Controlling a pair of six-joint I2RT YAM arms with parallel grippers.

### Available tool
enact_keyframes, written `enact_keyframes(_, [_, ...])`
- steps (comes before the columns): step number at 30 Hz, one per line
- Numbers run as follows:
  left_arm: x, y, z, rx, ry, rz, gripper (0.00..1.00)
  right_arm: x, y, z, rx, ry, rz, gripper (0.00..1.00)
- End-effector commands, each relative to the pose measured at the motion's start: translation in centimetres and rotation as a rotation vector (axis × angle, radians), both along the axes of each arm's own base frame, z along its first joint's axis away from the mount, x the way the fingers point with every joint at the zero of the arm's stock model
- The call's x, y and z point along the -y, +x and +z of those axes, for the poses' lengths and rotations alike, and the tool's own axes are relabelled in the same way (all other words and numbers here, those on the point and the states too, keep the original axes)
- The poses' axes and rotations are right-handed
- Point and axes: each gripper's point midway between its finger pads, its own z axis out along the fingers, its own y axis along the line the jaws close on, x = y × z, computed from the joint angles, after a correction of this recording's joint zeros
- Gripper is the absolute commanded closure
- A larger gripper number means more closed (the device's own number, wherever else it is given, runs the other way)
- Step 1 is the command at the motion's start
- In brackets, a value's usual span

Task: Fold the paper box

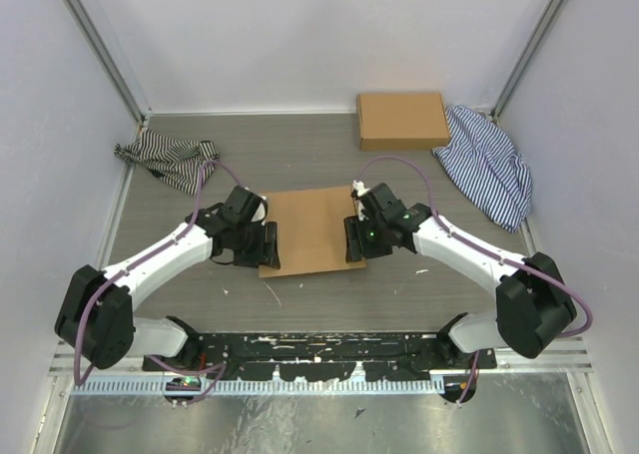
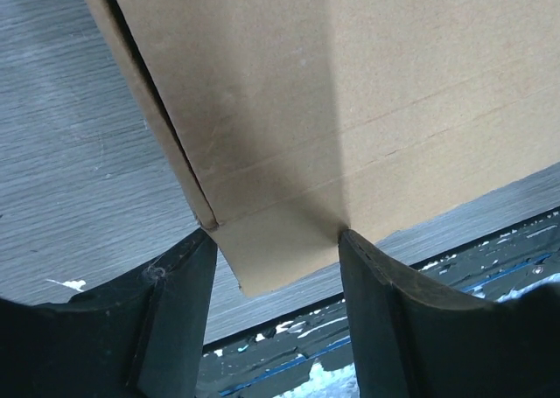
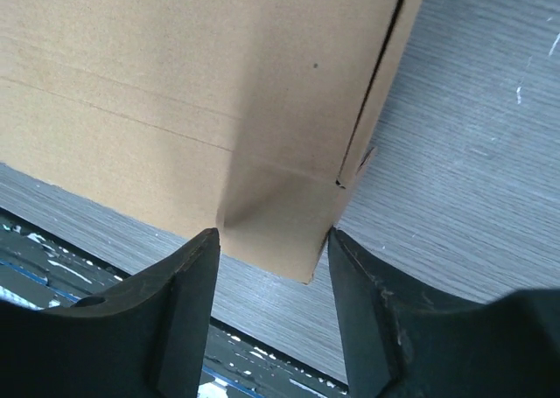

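two of my three views crop the paper box (image 1: 313,225) to a single near corner each, and in the top view the dark gripper bodies cover those same corners, so the folds there are hard to make out. a grey wood-grain table (image 1: 300,155), walled in by pale panels (image 1: 300,35), fills the scene. along its near edge runs a black strip (image 1: 319,349) flecked with white. a blue-striped cloth (image 1: 489,165) lies bunched at far right and a dark-striped cloth (image 1: 170,160) at far left. the paper box lies flat at mid-table between the grippers, with faint crease lines on its plain brown face. a second cardboard box (image 1: 403,120), equally plain, sits by the back wall. the left gripper (image 2: 273,240) and right gripper (image 3: 273,240) each stand with jaws parted, a small corner tab (image 2: 276,262) between the fingertips (image 2: 199,245), whose ends meet the tab's edges. whether either pinches the tab i cannot tell.
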Motion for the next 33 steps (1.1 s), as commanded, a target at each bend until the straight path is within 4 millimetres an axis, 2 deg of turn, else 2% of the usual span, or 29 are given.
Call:
enact_keyframes(1, [1.5, 0.9, 1.8, 0.008, -0.076, -0.027, 0.37, -2.3, 1.7, 3.5, 0.042, 0.116, 0.011, 0.45])
enact_keyframes(7, [1.2, 0.7, 2.2, -0.018, -0.1, -0.029, 0.37, -2.3, 2.0, 4.3, 0.026, 0.152, 0.017, 0.49])
enact_keyframes(13, [0.7, 0.5, 2.8, -0.05, -0.143, -0.024, 0.36, -2.2, 1.7, 4.2, -0.001, 0.168, 0.036, 0.5])
enact_keyframes(24, [1.4, -0.7, 2.1, -0.137, -0.224, -0.041, 0.37, -2.0, 1.2, 3.5, -0.071, 0.234, 0.055, 0.5])
enact_keyframes(30, [1.0, -0.7, 2.4, -0.128, -0.217, -0.038, 0.37, -2.1, 1.4, 4.1, -0.064, 0.25, 0.051, 0.51])
enact_keyframes(33, [0.2, -0.6, 1.9, -0.119, -0.167, -0.035, 0.36, -1.6, 1.7, 3.7, -0.054, 0.221, 0.038, 0.51])
